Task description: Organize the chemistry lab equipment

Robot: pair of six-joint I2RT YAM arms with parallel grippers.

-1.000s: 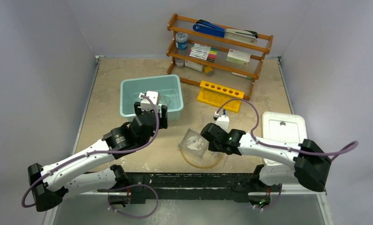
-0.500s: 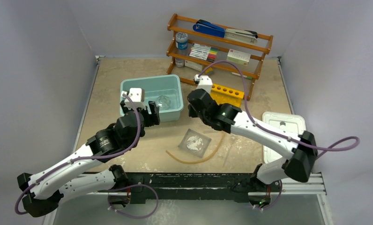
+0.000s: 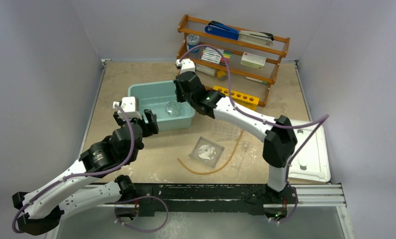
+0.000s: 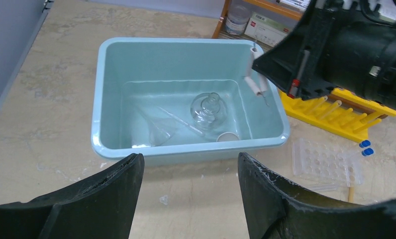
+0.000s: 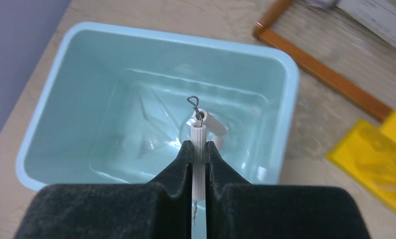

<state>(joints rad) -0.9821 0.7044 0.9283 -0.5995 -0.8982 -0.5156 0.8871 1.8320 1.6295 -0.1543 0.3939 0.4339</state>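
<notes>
The jaws of your right gripper (image 5: pixel 199 149) are clamped on a small white ribbed rod (image 5: pixel 198 134) with a wire loop at its tip, held over the teal plastic bin (image 5: pixel 56 79); in the bin lie a round glass flask (image 4: pixel 206 110) and a clear funnel (image 4: pixel 158 130); your left gripper (image 4: pixel 190 162) hangs by the bin's near wall, jaws spread wide; on the desk (image 3: pixel 121 79), the square transparent dish (image 3: pixel 206 151) sits just beside the long amber rubber tube (image 3: pixel 211 169).

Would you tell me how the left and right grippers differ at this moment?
The left gripper is open and empty; the right gripper is shut on a white ribbed piece. The left sits outside the teal bin; the right hangs over it. Both face the bin.
</notes>
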